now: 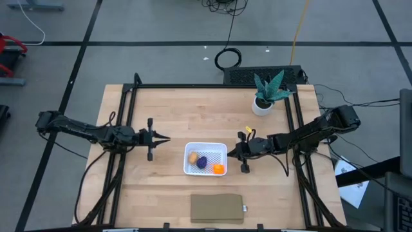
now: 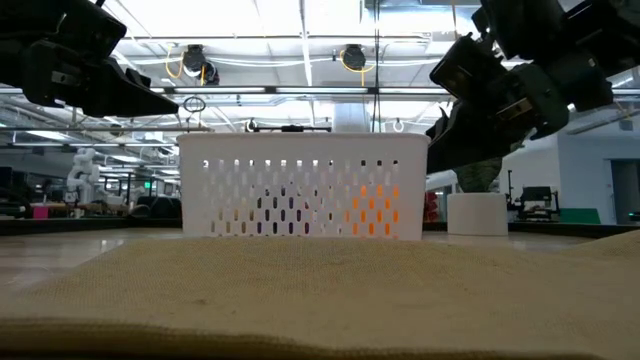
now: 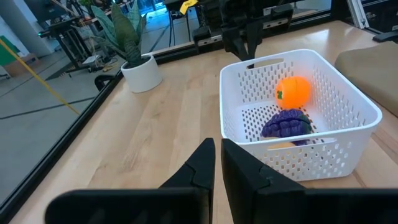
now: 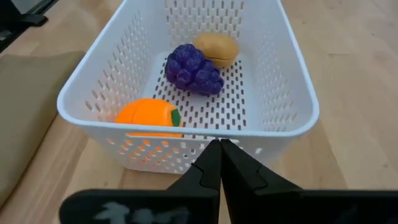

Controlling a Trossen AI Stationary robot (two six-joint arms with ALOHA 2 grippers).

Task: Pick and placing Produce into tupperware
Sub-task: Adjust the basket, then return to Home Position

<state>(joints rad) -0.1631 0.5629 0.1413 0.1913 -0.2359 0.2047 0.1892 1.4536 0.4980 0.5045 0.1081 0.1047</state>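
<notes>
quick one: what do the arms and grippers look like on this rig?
Both arms are dark, slim and jointed, with black cables trailing off their bases. The left gripper and right gripper each end in two dark, tapered, wedge-shaped fingers. A yellow tag sits by the right wrist.

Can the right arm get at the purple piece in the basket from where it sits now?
Probably yes. The right gripper sits shut just outside the basket, whose top is open. The purple piece lies uncovered between the orange and tan pieces, crowded close, so the fingers would have little room.
</notes>
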